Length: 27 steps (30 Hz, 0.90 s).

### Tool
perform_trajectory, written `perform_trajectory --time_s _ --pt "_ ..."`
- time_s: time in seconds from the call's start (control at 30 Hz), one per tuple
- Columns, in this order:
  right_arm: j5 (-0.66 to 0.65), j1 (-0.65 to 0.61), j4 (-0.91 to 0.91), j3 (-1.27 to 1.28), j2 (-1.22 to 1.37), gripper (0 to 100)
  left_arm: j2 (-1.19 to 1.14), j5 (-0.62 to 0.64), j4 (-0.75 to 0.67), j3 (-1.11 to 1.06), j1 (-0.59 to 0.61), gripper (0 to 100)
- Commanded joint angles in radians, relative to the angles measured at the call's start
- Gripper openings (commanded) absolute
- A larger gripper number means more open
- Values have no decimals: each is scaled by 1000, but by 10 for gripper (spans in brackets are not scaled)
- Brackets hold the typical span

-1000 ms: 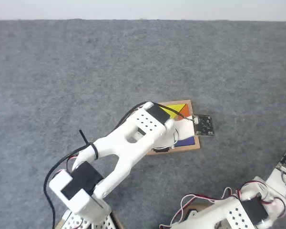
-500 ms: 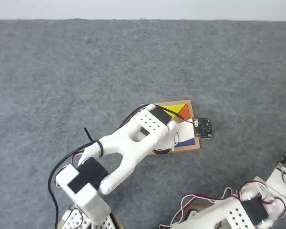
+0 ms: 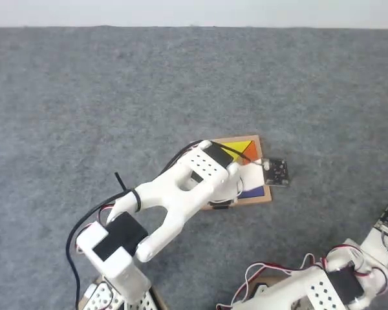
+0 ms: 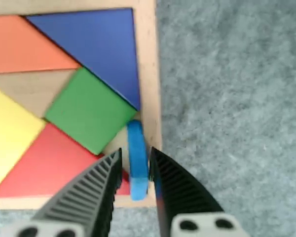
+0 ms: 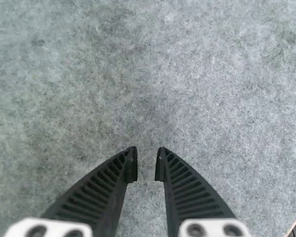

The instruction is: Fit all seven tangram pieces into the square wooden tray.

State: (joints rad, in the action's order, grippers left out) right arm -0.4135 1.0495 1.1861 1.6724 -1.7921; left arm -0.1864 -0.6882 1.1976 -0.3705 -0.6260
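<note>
While the left gripper [image 4: 134,157] stands open around the blue tangram piece [image 4: 135,140] on edge, its long axis runs along the wooden tray [image 4: 147,59] wall, beside the green square [image 4: 89,111]; right gripper [image 5: 146,165] barely parted.

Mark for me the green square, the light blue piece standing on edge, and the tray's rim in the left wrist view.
green square [image 4: 89,111], left wrist view, centre of its top face.
light blue piece [image 4: 137,159], left wrist view, its upturned edge.
tray [image 4: 148,59], left wrist view, bare wooden rim.
</note>
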Motion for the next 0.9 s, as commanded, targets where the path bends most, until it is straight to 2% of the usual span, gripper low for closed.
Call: perform_trajectory --time_s 0.0,0.53,0.7,0.87 --pt "-3 8 4 11 -19 87 11 35 -12 90 15 94" --pt "-3 8 5 11 -19 87 11 44 -18 133 103 94" --pt "-3 8 5 11 -19 87 112 261 -21 154 152 93" --pt "-3 7 -4 11 -21 87 385 420 -69 91 273 66"
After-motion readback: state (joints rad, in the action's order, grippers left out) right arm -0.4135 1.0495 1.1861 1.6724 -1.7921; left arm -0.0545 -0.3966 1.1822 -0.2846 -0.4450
